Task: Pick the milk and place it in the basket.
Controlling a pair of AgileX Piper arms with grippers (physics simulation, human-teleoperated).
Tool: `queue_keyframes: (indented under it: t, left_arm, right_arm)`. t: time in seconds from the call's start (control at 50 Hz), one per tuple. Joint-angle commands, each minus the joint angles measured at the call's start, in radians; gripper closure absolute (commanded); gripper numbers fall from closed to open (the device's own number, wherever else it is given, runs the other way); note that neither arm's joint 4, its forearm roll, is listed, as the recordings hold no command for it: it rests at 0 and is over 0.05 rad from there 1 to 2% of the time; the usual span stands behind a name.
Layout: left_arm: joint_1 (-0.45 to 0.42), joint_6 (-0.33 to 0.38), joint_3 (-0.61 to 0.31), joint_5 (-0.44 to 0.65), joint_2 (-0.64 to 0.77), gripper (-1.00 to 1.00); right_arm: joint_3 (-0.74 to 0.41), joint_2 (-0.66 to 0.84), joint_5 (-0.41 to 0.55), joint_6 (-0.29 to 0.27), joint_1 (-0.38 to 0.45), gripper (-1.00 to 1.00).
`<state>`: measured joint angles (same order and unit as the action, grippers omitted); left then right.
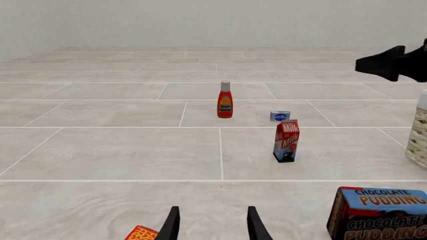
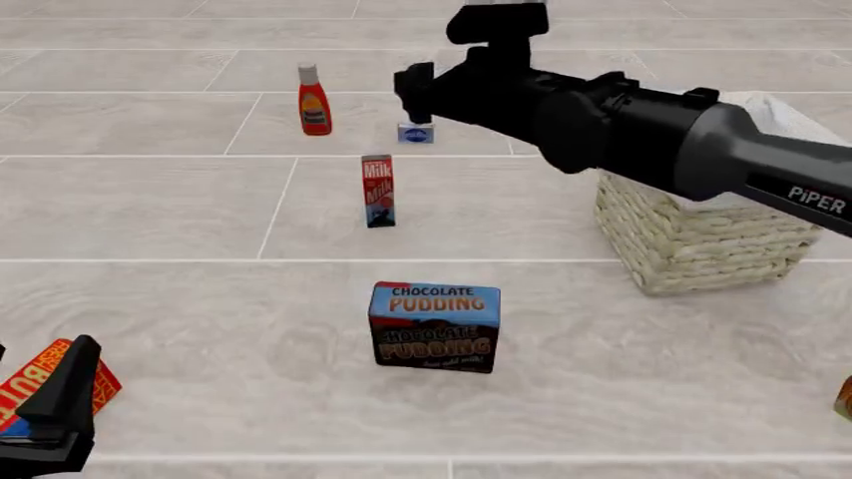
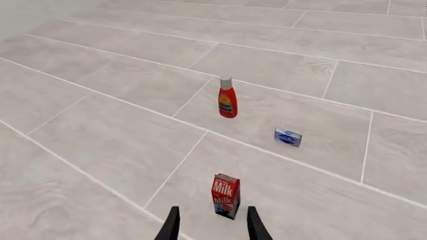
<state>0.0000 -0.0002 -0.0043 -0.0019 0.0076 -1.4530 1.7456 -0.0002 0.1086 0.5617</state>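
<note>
The milk [image 2: 378,190], a small upright carton with a red top, stands on the tiled surface left of the basket [image 2: 705,235], a pale wicker basket with white lining. It also shows in the left wrist view [image 1: 286,141] and the right wrist view [image 3: 225,195]. My right gripper [image 3: 212,227] is open and empty, high above and to the right of the milk in the front view [image 2: 415,92], looking down at it. My left gripper [image 1: 212,227] is open and empty, low at the near left [image 2: 54,404], far from the milk.
A red sauce bottle [image 2: 313,100] and a small blue-white box [image 2: 415,133] stand beyond the milk. A chocolate pudding box [image 2: 434,326] sits nearer than the milk. An orange-red packet [image 2: 40,379] lies by my left gripper. The basket's edge [image 1: 419,132] shows in the left wrist view.
</note>
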Motion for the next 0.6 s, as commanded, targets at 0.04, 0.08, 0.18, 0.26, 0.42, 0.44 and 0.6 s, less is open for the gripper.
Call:
queue_keyframes:
  t: [0.04,0.08,0.18,0.26,0.42,0.44,0.6]
  left_arm:
    - [0.000,0.000,0.000,0.000,0.000,-1.00]
    - [0.000,0.000,0.000,0.000,0.000,-1.00]
    - [0.000,0.000,0.000,0.000,0.000,-1.00]
    - [0.000,0.000,0.000,0.000,0.000,-1.00]
    - [0.000,0.000,0.000,0.000,0.000,-1.00]
    - [0.000,0.000,0.000,0.000,0.000,-1.00]
    - [0.000,0.000,0.000,0.000,0.000,-1.00]
  right_arm:
    - [-0.110,0.119,0.028,0.015,-0.014,-1.00]
    - [-0.119,0.127,0.030,0.016,-0.016,-1.00]
    - [-0.184,0.186,0.053,0.032,-0.014,-1.00]
    - [-0.242,0.238,0.075,0.051,0.002,-1.00]
    - [-0.301,0.307,0.078,0.051,-0.020,-1.00]
    - [-0.301,0.307,0.078,0.051,-0.020,-1.00]
    - [-0.378,0.379,0.102,0.058,-0.028,-1.00]
